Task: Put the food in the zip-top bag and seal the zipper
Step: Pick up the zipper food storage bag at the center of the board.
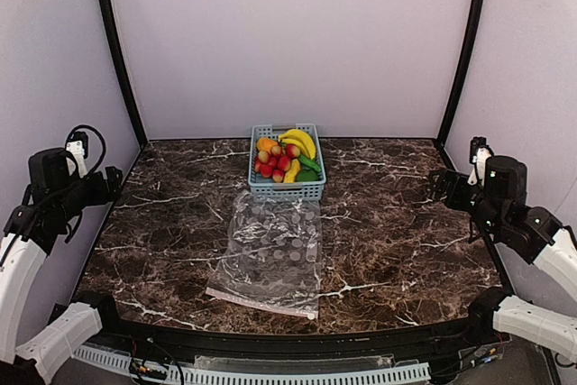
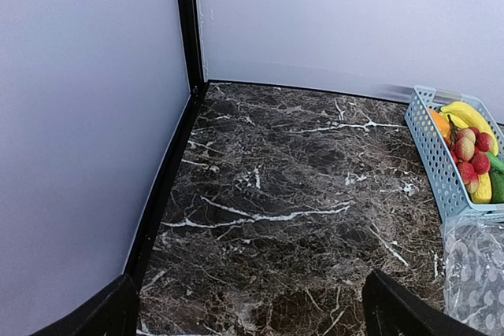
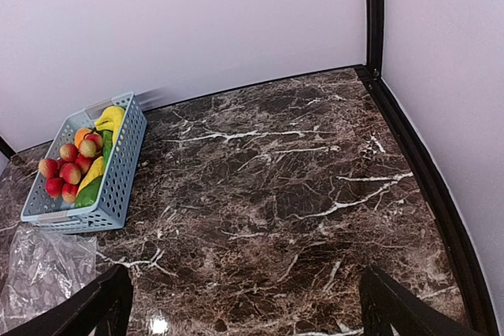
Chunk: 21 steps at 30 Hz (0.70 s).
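Food [image 1: 286, 158], made up of yellow bananas, an orange piece, red round fruits and green vegetables, is piled in a light-blue basket [image 1: 287, 193] at the 12 o'clock side of the table [image 1: 406, 223], on the centre line. Nothing is in the bag [image 1: 270, 254] yet. It lies flat at the basket's 6 o'clock, its far edge right at the basket's near wall, though contact cannot be made out. Its long axis runs roughly 12 to 6, with the near end swung slightly toward 7. The zipper [image 1: 261, 303] is the pinkish strip along that near end, so the mouth faces the arm bases and away from the food.

Both arms are parked at the table's sides, well apart from everything. The left gripper [image 2: 250, 289] has its jaws spread wide and holds nothing, with the basket at its 3 o'clock. The right gripper [image 3: 246, 273] is equally wide and empty, with the basket at its 9 o'clock. Neither looks clearly nearer. I judge that the bag's mouth will need lifting open before any food goes in.
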Tool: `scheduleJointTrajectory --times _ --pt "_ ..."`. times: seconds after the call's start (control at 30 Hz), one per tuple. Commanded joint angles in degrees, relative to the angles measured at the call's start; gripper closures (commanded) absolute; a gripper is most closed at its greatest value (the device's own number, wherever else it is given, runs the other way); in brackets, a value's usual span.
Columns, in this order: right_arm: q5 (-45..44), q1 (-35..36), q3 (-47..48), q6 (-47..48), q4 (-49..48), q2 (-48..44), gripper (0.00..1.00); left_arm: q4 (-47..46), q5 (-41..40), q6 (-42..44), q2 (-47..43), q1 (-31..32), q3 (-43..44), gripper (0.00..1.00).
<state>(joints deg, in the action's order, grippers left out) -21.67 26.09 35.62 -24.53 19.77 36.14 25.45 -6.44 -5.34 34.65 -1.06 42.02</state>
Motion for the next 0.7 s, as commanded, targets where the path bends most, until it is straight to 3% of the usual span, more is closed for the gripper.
scheduleJointTrajectory --times 0.0,0.4,0.67 --pt "-1.14 -0.31 0.44 -0.41 -0.47 0.47 0.01 1.06 0.86 0.15 0.42 0.16 -0.78 0.00" --pt "-0.69 -0.27 2.35 0.64 -0.78 2.88 0.01 3.38 4.59 -2.94 1.16 0.18 -0.82 0.00" --pt "0.87 -0.29 4.93 3.24 -1.15 7.58 0.02 2.14 24.94 -16.82 4.47 2.60 -5.96 0.06"
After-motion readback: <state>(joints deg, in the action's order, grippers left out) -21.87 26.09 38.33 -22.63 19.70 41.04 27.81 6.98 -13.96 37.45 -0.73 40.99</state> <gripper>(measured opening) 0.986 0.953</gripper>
